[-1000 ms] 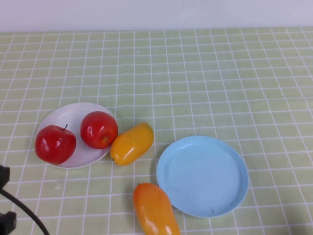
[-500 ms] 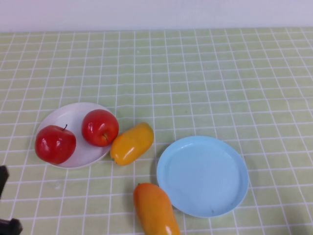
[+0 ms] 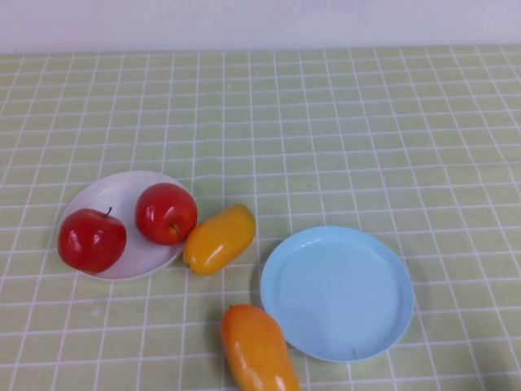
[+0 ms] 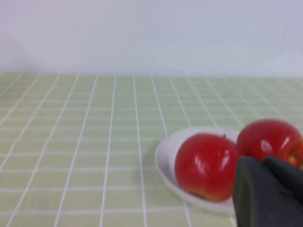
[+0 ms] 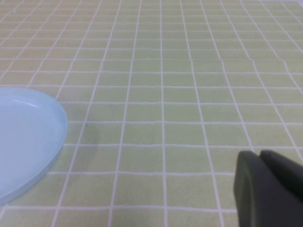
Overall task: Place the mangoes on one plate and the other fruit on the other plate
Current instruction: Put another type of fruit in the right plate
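Both sets of fingers are closed on nothing: the left gripper point(image 4: 267, 191) sits just near of the white plate point(image 3: 114, 195) holding both apples point(image 3: 166, 213), and the right gripper point(image 5: 267, 189) is right of the empty blue plate point(image 3: 337, 292). The mangoes point(image 3: 219, 239) lie on the cloth, so I'd open wide and grasp one across its middle. No writing anywhere.

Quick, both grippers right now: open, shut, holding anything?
Left gripper: shut, holding nothing, well above the table near the white plate with the apples.
Right gripper: shut, holding nothing, over bare cloth beside the blue plate.
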